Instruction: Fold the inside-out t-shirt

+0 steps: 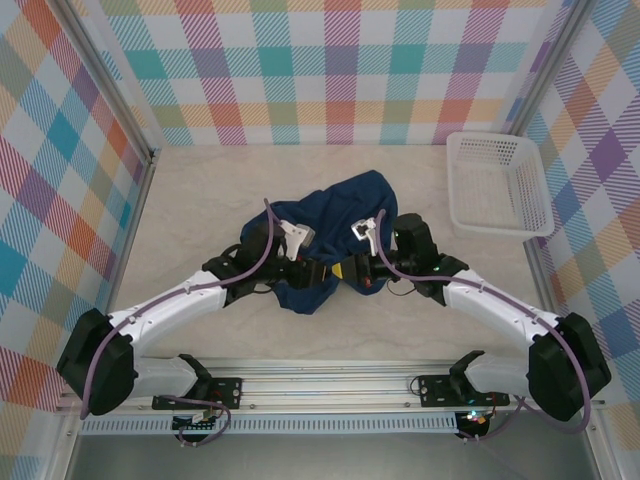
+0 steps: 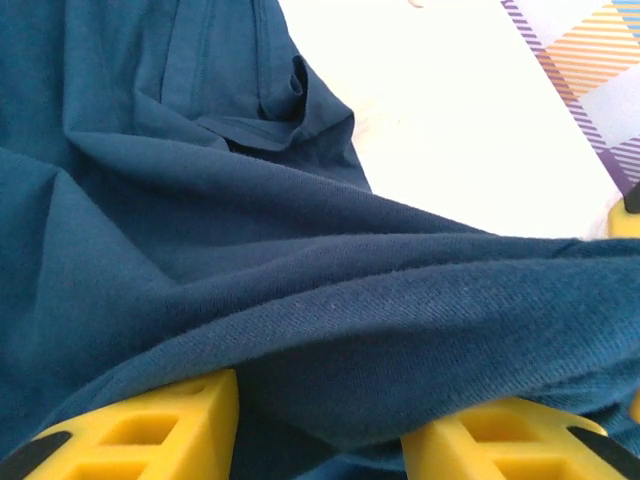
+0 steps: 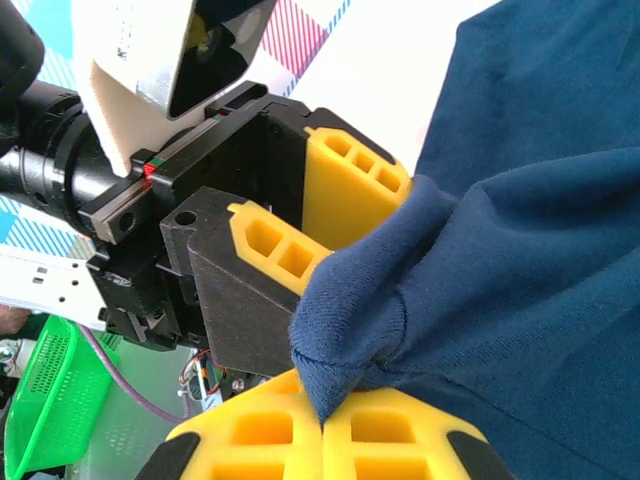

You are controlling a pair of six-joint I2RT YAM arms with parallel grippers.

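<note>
The inside-out t-shirt (image 1: 345, 205) is a dark navy heap in the middle of the table. Both grippers meet at its near edge. My right gripper (image 1: 347, 268) is shut on a small corner of the cloth (image 3: 345, 340), pinched between its yellow pads (image 3: 390, 430). My left gripper (image 1: 318, 270) faces it closely. Its yellow fingers (image 3: 350, 170) stand apart, and a thick fold of the t-shirt (image 2: 330, 330) hangs loosely between them, with a dark gap beside the left finger (image 2: 150, 425). A sleeve hem (image 2: 285, 105) lies further back.
A white mesh basket (image 1: 500, 185) sits at the back right of the table. Plaid walls close in the back and both sides. A green basket (image 3: 45, 390) shows beyond the left arm in the right wrist view. Bare tabletop (image 1: 190, 200) surrounds the heap.
</note>
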